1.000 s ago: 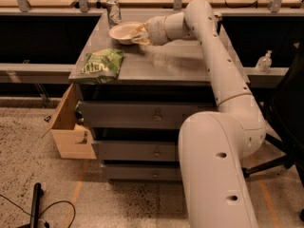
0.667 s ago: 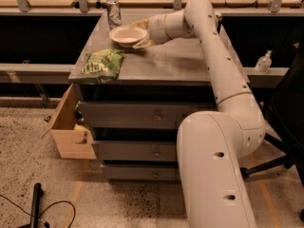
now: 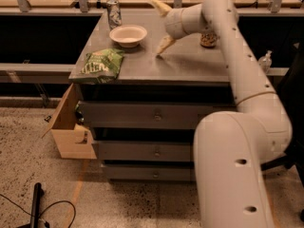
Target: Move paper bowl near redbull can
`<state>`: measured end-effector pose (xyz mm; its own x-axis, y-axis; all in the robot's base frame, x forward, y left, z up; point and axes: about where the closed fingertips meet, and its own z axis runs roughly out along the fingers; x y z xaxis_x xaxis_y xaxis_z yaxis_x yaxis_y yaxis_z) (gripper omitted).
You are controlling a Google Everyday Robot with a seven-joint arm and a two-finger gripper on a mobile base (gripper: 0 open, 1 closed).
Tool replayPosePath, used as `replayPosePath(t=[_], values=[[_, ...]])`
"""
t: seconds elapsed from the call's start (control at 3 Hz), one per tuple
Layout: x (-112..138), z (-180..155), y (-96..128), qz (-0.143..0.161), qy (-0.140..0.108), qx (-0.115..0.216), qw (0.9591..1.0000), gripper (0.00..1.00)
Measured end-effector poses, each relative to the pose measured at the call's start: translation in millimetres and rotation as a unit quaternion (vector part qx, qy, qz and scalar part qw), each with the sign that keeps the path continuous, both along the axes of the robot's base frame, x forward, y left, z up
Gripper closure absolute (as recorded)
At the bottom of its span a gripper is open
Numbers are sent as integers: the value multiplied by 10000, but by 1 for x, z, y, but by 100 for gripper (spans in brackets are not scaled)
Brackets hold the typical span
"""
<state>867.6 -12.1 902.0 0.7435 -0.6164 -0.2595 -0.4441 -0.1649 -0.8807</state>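
the paper bowl [image 3: 128,34] sat upright on the grey bench [image 3: 190,65], just in front of the redbull can [image 3: 113,13] and close to it but not touching, so the placing looked as good as done. the pincer [image 3: 162,25] hung beside the bowl and clear of its rim, spread wide with nothing in it, one finger pointing up and the other slanting down toward the bench top. the step in hand seemed to be getting away cleanly. that called for lifting first so the low finger would not drag, then drawing off away from the bowl, since light paper would skid at a nudge. the green chip bag [image 3: 100,63] lay well out of the way.
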Motion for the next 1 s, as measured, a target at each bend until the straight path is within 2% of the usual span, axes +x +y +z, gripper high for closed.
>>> replayPosePath(t=[0.33,0.67,1.0], values=[[-8,35,-84,-842,-126,-97,9963,0],[-28,66,-153,-1552,-285,-96,9874,0],[-32,62,-160,-1621,-263,-116,9864,0]])
